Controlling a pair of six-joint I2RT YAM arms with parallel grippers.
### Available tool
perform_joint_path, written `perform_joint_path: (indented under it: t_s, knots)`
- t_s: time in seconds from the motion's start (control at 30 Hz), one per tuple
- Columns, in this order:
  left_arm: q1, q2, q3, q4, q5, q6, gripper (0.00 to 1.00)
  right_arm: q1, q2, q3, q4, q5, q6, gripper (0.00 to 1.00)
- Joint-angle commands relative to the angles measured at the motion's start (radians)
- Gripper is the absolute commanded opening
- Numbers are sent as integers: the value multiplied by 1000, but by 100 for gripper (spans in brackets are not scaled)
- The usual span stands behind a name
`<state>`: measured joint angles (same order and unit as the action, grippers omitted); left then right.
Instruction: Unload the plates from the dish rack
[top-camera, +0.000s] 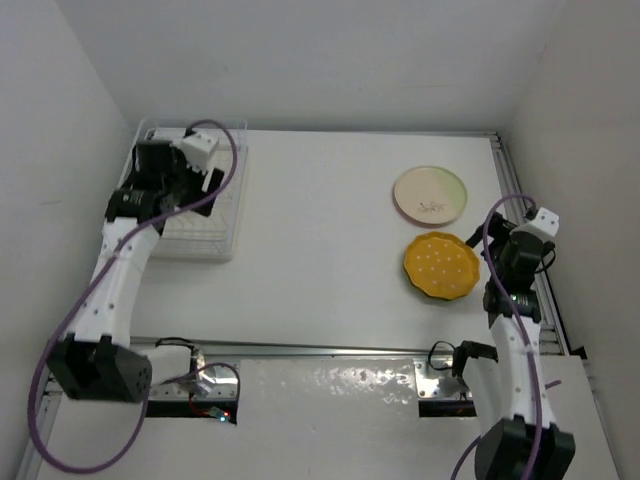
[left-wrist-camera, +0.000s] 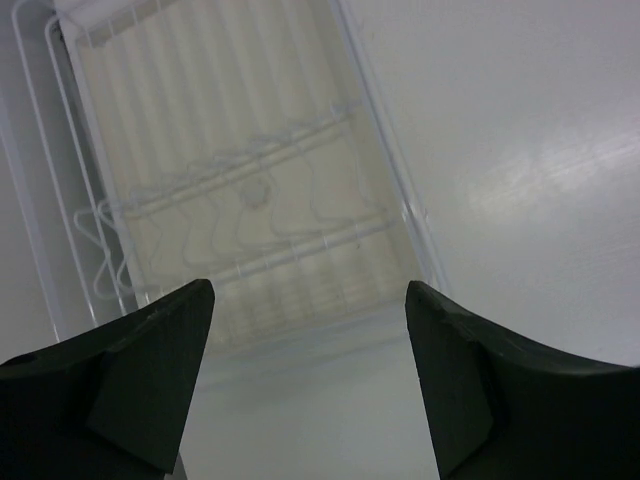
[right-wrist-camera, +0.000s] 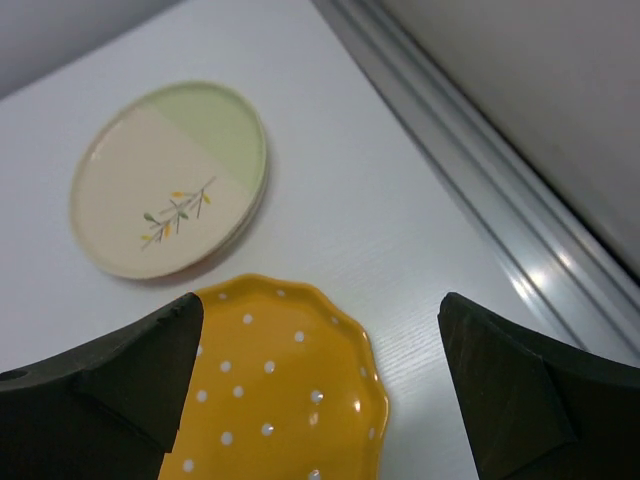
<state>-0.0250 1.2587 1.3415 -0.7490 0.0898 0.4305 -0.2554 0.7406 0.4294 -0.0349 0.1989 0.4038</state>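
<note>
The dish rack (top-camera: 222, 232) is a clear tray with a white wire divider at the table's far left; no plate shows in it in the left wrist view (left-wrist-camera: 240, 150). My left gripper (top-camera: 211, 182) hovers over it, open and empty (left-wrist-camera: 305, 292). A cream plate with a green segment (top-camera: 430, 194) lies flat at the far right, and a second rim shows under it (right-wrist-camera: 160, 190). The orange plate with white dots (top-camera: 441, 265) lies flat just in front of it (right-wrist-camera: 280, 390). My right gripper (top-camera: 499, 250) is open and empty beside the orange plate's right edge (right-wrist-camera: 320, 298). No white-and-pink plate and no scalloped green plate shows as such.
White walls close in the table on the left, back and right. A metal rail (top-camera: 515, 200) runs along the right edge and shows in the right wrist view (right-wrist-camera: 480, 190). Another rail (top-camera: 300, 348) crosses the near edge by the arm bases.
</note>
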Motion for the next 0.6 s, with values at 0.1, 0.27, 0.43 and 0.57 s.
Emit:
perform_joint_path:
  t_s: [0.1, 0.27, 0.43, 0.57]
  knots:
    - [16, -473, -421, 236, -107, 82, 82, 2, -245, -53, -52, 98, -77, 99]
    - [16, -738, -639, 263, -94, 17, 90, 2, -380, -72, -128, 178, -65, 99]
    - [16, -884, -739, 244, -200, 34, 98, 2, -417, -61, -186, 261, -85, 99]
    - [16, -901, -766, 264, -257, -5, 100, 4, -420, -43, -191, 275, -118, 99]
